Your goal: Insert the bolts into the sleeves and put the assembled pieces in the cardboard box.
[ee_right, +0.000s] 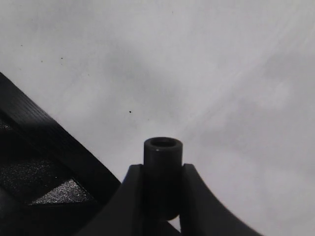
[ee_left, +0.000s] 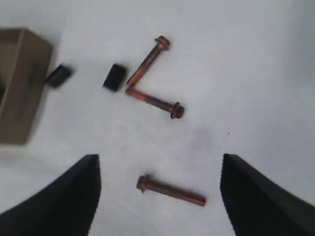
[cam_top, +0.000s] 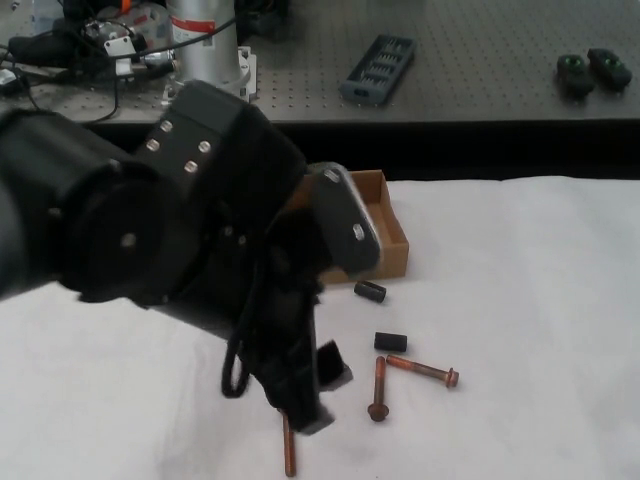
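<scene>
While the left gripper [ee_left: 158, 164] hangs wide open over one bolt [ee_left: 171, 191] | right gripper [ee_right: 163, 172] clamps a black sleeve [ee_right: 163, 150] | cardboard box [ee_left: 19, 83] lies on the white cloth [ee_left: 256, 73]

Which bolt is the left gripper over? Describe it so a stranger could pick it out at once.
Find the cardboard box on the white cloth. Coming from it toward the arms, pass two black sleeves and two copper-coloured bolts that form a V. The bolt you want lies alone past them, between the open left gripper's fingers, touching nothing.
</scene>
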Tool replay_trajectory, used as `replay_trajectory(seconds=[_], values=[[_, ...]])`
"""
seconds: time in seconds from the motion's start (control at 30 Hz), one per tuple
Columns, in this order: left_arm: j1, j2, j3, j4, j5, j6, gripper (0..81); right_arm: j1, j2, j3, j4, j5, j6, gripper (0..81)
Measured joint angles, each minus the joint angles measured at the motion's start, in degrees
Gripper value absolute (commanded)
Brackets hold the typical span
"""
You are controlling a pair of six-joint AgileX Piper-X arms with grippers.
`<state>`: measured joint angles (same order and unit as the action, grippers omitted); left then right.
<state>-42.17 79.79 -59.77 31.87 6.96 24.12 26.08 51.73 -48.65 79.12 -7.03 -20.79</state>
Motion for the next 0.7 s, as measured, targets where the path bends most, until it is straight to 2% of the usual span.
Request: replay_trajectory(seconds=[0.1, 0.17, 0.43, 0.6, 0.7], values=[[-1.59, -1.90, 0.00, 2.89, -3.92, -19.18, 50.3, 0.00, 0.00, 0.00, 0.06, 0.00, 0.94, 2.7], [-2.33, -1.97, 0.00, 4.12, -6.09, -26.76, 50.3, 0.00, 0.00, 0.00, 0.06, 0.00, 1.51, 2.7], [-2.79, 4.28, 0.39, 4.47, -16.22, -47.47, 50.3, 0.00, 0.00, 0.00, 0.06, 0.00, 2.60, 2.7], [-2.79, 8.95, 0.39, 4.47, -15.67, -59.18, 50.3, 0.00, 0.00, 0.00, 0.06, 0.00, 4.92, 2.7], [-2.79, 13.07, 0.39, 4.47, -12.49, -65.89, 50.3, 0.00, 0.00, 0.00, 0.16, -0.28, 5.36, 2.7]])
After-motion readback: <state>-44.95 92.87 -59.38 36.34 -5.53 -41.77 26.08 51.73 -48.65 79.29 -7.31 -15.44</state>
